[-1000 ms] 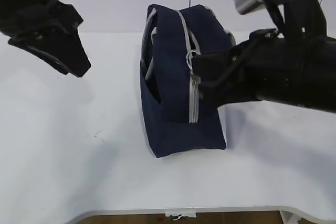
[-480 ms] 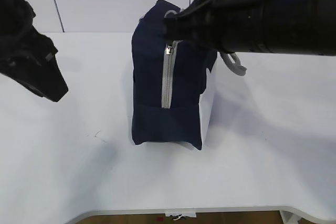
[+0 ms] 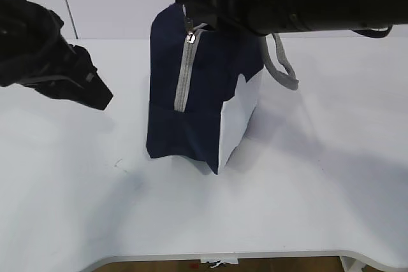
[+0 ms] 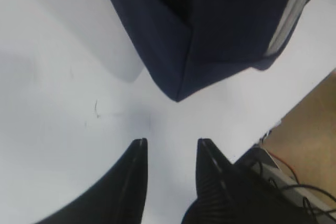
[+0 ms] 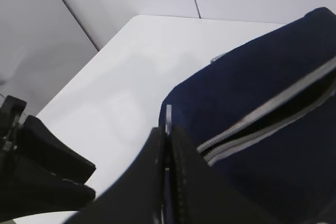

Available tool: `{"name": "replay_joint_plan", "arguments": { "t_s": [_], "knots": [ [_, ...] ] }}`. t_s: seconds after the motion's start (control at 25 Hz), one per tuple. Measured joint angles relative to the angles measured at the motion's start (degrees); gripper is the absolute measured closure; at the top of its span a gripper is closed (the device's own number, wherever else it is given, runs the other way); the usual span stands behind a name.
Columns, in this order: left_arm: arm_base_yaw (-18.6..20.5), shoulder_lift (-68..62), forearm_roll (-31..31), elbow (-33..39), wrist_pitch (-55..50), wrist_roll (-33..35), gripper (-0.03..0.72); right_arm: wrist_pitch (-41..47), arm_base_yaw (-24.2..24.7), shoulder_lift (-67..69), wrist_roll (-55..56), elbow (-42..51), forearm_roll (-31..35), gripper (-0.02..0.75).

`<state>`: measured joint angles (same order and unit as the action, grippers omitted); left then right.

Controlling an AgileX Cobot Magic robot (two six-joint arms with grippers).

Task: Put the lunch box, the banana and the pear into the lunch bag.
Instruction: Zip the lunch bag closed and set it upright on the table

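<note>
The navy-blue lunch bag [image 3: 197, 106] stands on end on the white table, with its grey zipper [image 3: 183, 74] running down the side facing me. My right gripper [image 3: 188, 25] is at the bag's top corner, shut on the zipper's metal pull [image 5: 168, 115]. In the right wrist view the bag [image 5: 262, 140] shows a narrow gap between the zipper's grey tapes. My left gripper [image 3: 99, 97] hangs open and empty left of the bag, above the table. In the left wrist view it [image 4: 171, 144] points at bare table below the bag's corner [image 4: 210, 40]. The lunch box, banana and pear are out of view.
A grey strap handle [image 3: 284, 68] hangs off the bag's right side. The table's front edge [image 3: 255, 256] runs along the bottom. Floor and cables [image 4: 294, 182] show past the table edge in the left wrist view. The left arm [image 5: 37, 177] shows at the right wrist view's lower left.
The right gripper has moved up and left with the zipper pull. The bag has swung round. The left gripper has shifted slightly down.
</note>
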<state>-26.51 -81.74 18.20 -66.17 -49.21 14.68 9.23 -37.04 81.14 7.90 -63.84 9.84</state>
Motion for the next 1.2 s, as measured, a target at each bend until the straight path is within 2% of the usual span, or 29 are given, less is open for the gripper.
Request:
{"name": "replay_joint_plan", "arguments": {
  "t_s": [0.16, 0.44, 0.56, 0.8, 1.2],
  "knots": [
    [0.00, 0.00, 2.96, 0.33, 5.32, 4.04, 0.445, 0.38, 0.00, 0.08, 0.00, -0.71, 0.21, 0.747],
    [0.00, -1.98, 12.55, 0.33, 10.28, 14.68, 0.445, 0.64, 0.00, 0.08, 0.00, -0.71, 2.50, 0.747],
    [0.00, -2.56, 15.21, 0.33, 11.10, 16.98, 0.433, 0.74, 0.00, 0.08, 0.00, -0.71, 3.96, 0.747],
    [0.00, -2.61, 16.98, 0.33, 11.84, 19.65, 0.327, 0.85, 0.00, 0.08, 0.00, -0.71, 6.20, 0.747],
    [0.00, -6.40, 24.84, 0.33, 15.33, 26.43, 0.334, 0.96, 0.00, 0.08, 0.00, -0.71, 8.08, 0.747]
  ]
}}
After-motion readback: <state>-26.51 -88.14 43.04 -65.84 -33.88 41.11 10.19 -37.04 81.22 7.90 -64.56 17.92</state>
